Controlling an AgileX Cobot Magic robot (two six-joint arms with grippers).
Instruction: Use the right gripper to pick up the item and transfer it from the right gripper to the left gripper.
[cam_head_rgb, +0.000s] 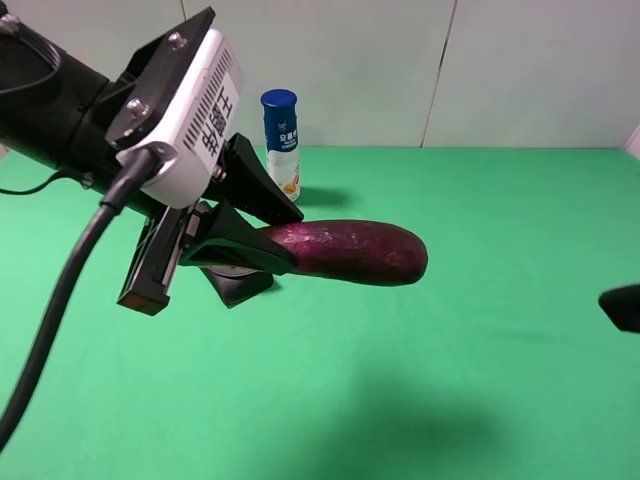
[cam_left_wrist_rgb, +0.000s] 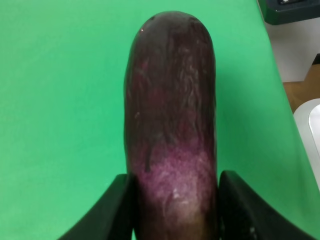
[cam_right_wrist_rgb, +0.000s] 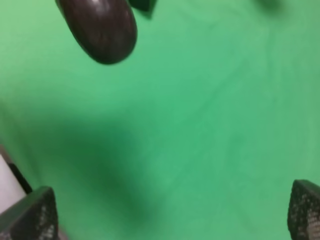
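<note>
The left gripper (cam_head_rgb: 285, 240) clamps one end of the purple eggplant (cam_head_rgb: 350, 252), holding it level above the green table (cam_head_rgb: 480, 350) near a blue-capped bottle (cam_head_rgb: 281, 140). The right gripper (cam_right_wrist_rgb: 170, 210) hangs well apart, jaws spread and empty.

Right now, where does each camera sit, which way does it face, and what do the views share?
Exterior high: mounted high, looking down across the green table toward the wall; it shows the left gripper shut on the eggplant.
Left wrist: on the left arm, looking along its fingers, which clamp the eggplant.
Right wrist: on the right arm, looking down at the table; the right gripper is open and empty.
Shared: all three show the eggplant and the green table.
</note>
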